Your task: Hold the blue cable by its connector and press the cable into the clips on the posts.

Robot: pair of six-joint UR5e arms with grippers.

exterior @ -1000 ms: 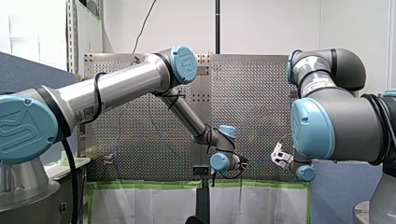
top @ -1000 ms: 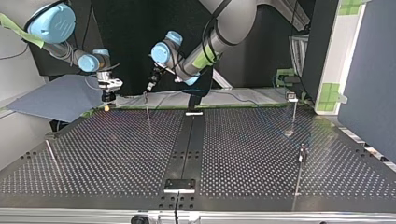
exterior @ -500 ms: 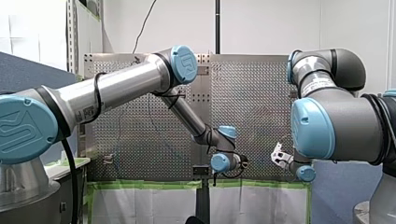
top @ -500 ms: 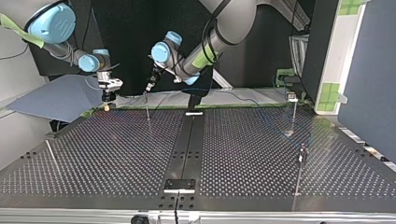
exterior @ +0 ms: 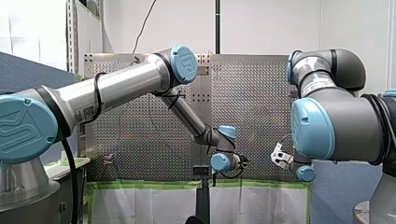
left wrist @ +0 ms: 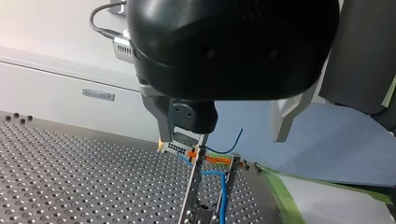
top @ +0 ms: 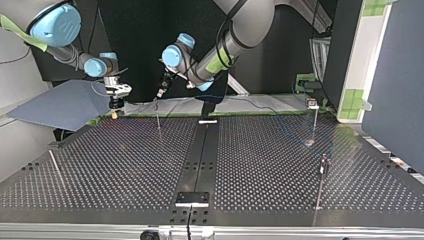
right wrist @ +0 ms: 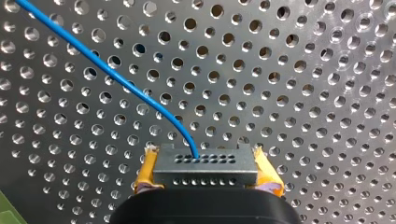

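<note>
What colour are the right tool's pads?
Yellow-orange pads, flanking the grey connector; right wrist view shows them best.

A white wall (exterior: pixel 261 23) is seen behind the perforated panel (exterior: pixel 252 102), its edge is lined with green tape (exterior: pixel 154 185), and a blue partition (top: pixel 395 80) is stood alongside.

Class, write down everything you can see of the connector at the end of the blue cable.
The connector is a small dark grey rectangular block, plastic by its look, with rows of tiny holes across two faces. The blue cable enters one hole near the middle and curves away over the perforated panel. My right gripper is shut on it, a yellow pad pressing each short end.
</note>
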